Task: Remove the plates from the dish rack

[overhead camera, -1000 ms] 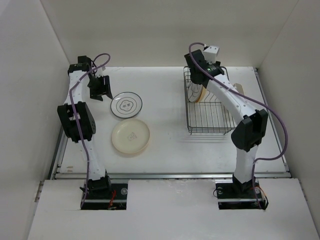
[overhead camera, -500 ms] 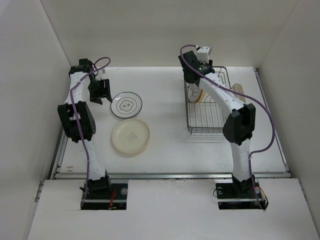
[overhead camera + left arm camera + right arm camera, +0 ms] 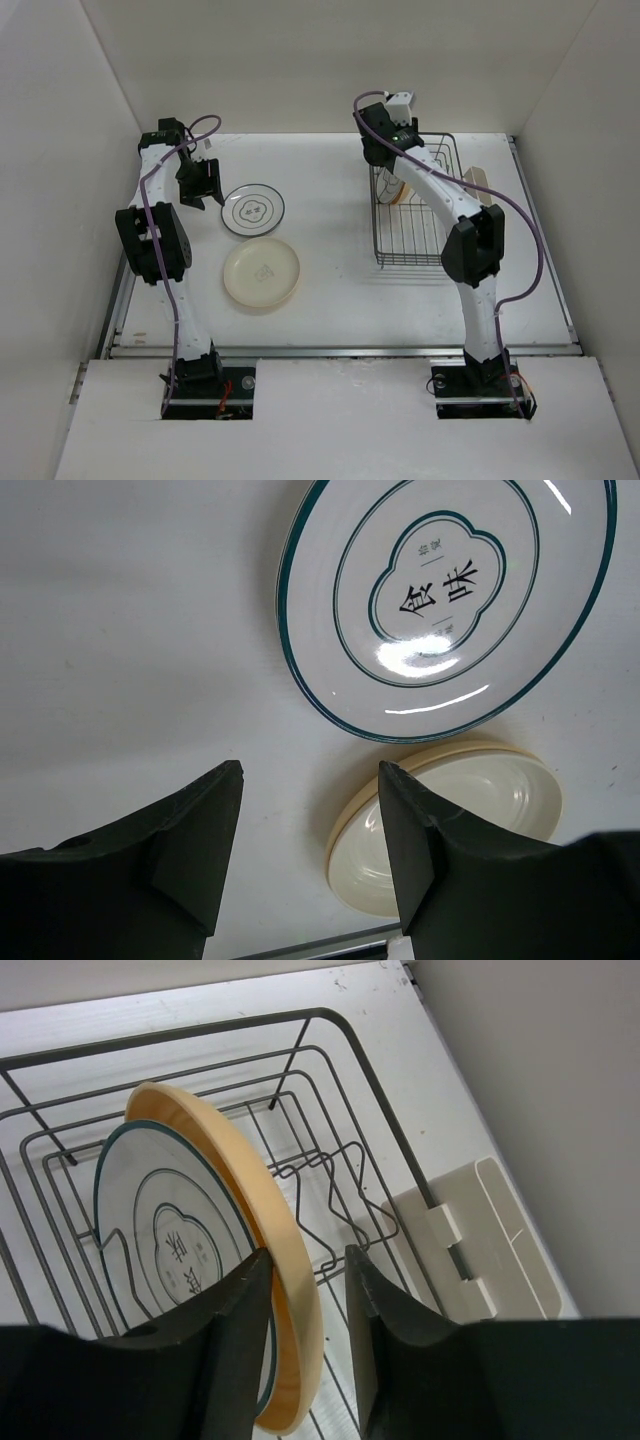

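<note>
The dish rack [image 3: 420, 225] stands at the back right. Two plates stand upright in it: a tan plate [image 3: 232, 1160] and, against its face, a white plate with a dark rim [image 3: 165, 1235]. My right gripper [image 3: 306, 1252] [image 3: 391, 165] straddles the tan plate's upper rim. One finger lies against the plate's inner side and a narrow gap shows at the other. On the table to the left lie a white dark-rimmed plate [image 3: 253, 210] [image 3: 450, 590] and a tan plate [image 3: 261, 271] [image 3: 470, 815]. My left gripper [image 3: 310, 775] [image 3: 205, 188] hangs open and empty beside them.
A beige holder [image 3: 475, 1240] [image 3: 480, 183] is clipped to the rack's right side. Upright wire prongs [image 3: 335, 1185] stand just behind the tan plate. The enclosure's walls rise close behind and to the right of the rack.
My right arm has swung back and left, bringing its gripper down over the tan plate's rim, and its jaws have narrowed. The left arm has not moved.
</note>
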`<action>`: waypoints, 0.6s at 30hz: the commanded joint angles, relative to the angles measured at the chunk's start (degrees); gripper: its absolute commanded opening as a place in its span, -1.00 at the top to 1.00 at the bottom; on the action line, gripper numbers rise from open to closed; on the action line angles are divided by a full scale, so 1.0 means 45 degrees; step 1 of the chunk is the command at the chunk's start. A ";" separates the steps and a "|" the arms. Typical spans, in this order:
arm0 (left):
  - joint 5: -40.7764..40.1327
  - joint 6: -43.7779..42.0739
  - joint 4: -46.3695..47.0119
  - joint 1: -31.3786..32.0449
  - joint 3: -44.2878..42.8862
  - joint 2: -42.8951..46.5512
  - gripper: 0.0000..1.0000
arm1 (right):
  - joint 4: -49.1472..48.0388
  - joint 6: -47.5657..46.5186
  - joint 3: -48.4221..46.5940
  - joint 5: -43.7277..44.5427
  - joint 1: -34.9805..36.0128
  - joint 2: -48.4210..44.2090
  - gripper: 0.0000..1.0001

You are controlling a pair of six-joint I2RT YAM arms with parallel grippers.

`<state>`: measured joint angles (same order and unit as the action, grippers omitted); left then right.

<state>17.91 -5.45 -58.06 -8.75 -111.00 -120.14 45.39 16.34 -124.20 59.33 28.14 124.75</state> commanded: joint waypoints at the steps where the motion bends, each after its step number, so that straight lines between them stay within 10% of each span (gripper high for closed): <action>1: -0.0190 0.0099 -0.0203 -0.0027 0.0096 0.0838 -0.08 | -0.0340 -0.0213 -0.0174 0.0644 -0.0199 0.0110 0.17; 5: -0.0191 0.0099 -0.0203 -0.0027 0.0096 0.0838 -0.08 | -0.0340 -0.0213 -0.0036 0.0644 -0.0199 0.0402 0.24; 10: -0.0191 0.0099 -0.0203 -0.0027 0.0096 0.0955 -0.08 | -0.0340 -0.0213 -0.0193 0.0780 -0.0199 0.0268 1.00; 18: -0.0191 0.0099 -0.0320 -0.0027 0.0098 0.0955 -0.08 | -0.1002 -0.1031 -0.0974 0.1912 -0.0199 -0.0747 1.00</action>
<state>17.50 -5.45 -58.15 -8.75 -110.52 -119.70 46.83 10.83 -124.16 63.35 27.81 126.15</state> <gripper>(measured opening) 0.535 0.049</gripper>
